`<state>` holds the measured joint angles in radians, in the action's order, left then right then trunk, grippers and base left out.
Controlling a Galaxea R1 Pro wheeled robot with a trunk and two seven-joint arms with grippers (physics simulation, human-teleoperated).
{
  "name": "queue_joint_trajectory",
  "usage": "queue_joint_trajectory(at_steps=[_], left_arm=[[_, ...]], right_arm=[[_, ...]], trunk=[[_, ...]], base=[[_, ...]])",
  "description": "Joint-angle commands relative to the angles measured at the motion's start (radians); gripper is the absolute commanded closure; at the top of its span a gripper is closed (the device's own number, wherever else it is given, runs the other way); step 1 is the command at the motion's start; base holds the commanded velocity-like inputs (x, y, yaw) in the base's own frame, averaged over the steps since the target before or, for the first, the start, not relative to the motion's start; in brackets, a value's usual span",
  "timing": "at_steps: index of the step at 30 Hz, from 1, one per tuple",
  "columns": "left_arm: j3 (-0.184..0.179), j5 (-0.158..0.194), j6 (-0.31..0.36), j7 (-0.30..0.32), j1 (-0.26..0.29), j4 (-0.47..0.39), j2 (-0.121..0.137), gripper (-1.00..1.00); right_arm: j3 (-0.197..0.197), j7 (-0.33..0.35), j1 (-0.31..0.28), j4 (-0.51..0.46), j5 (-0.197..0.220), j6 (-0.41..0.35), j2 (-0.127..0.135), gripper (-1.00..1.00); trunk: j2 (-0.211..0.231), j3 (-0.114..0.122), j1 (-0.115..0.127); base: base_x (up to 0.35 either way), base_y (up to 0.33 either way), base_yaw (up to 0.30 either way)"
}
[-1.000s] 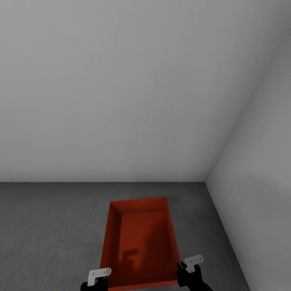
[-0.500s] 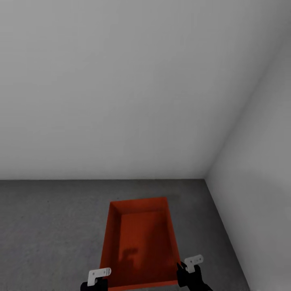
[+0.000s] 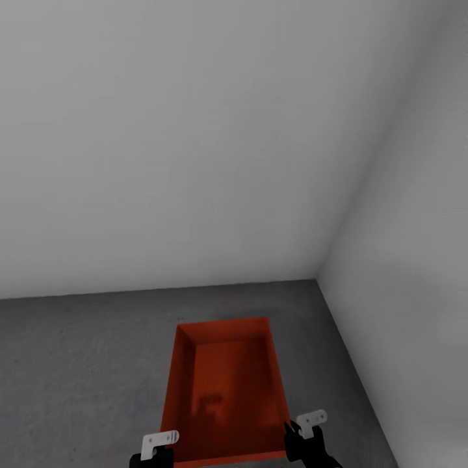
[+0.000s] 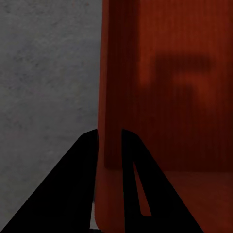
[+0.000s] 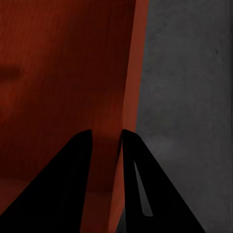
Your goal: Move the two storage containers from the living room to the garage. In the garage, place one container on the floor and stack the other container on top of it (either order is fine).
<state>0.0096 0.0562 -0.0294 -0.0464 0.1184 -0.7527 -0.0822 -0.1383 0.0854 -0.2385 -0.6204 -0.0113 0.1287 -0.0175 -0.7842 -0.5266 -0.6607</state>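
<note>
An orange-red storage container point(image 3: 227, 383) hangs in front of me over the dark grey concrete floor point(image 3: 78, 364) of the garage, held by both arms. My left gripper point(image 3: 162, 455) is shut on the container's left wall near its near corner; in the left wrist view the thin wall point(image 4: 110, 97) runs between the two black fingers point(image 4: 77, 189). On the right wall, my right gripper point(image 3: 296, 445) is shut as well, with the wall point(image 5: 130, 97) pinched between its fingers point(image 5: 141, 189). The container is empty, with a faint gripper shadow on its bottom.
Plain pale grey walls meet in a corner point(image 3: 318, 276) ahead and to the right. The right wall point(image 3: 403, 292) stands close beside the container. Open concrete floor stretches to the left.
The whole view has shifted: the wall corner now sits a little more to the left and higher. The container and both grippers keep their place in the picture.
</note>
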Motion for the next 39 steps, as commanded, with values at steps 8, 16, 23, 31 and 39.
queue_joint_trajectory(at_steps=[8,16,23,31,39], left_arm=[[0.007,0.010,-0.003,0.010,0.000,0.002,-0.005,1.00],[0.007,0.011,-0.003,0.010,0.000,0.002,-0.005,1.00],[0.007,0.013,-0.004,0.010,0.000,0.002,-0.005,1.00],[0.007,0.013,-0.004,0.010,0.000,0.003,-0.005,1.00],[0.007,0.013,-0.004,0.010,0.000,0.003,-0.005,1.00]], right_arm=[[0.012,0.005,-0.001,-0.005,0.008,0.060,-0.064,1.00],[0.010,0.002,-0.001,-0.005,0.007,0.060,-0.064,1.00],[0.008,0.004,-0.001,-0.005,0.007,0.058,-0.064,1.00],[0.008,0.004,-0.001,-0.005,0.007,0.058,-0.064,1.00],[0.008,0.004,-0.001,-0.005,0.007,0.058,-0.064,1.00]], trunk=[[-0.001,-0.005,0.000],[-0.001,-0.016,0.000],[-0.001,-0.027,0.000],[-0.001,-0.040,0.000],[-0.001,-0.052,0.000]], base=[[0.000,0.000,-0.051],[0.000,0.000,-0.001],[0.000,0.000,0.054],[0.000,0.000,0.092],[0.000,0.000,0.070]])
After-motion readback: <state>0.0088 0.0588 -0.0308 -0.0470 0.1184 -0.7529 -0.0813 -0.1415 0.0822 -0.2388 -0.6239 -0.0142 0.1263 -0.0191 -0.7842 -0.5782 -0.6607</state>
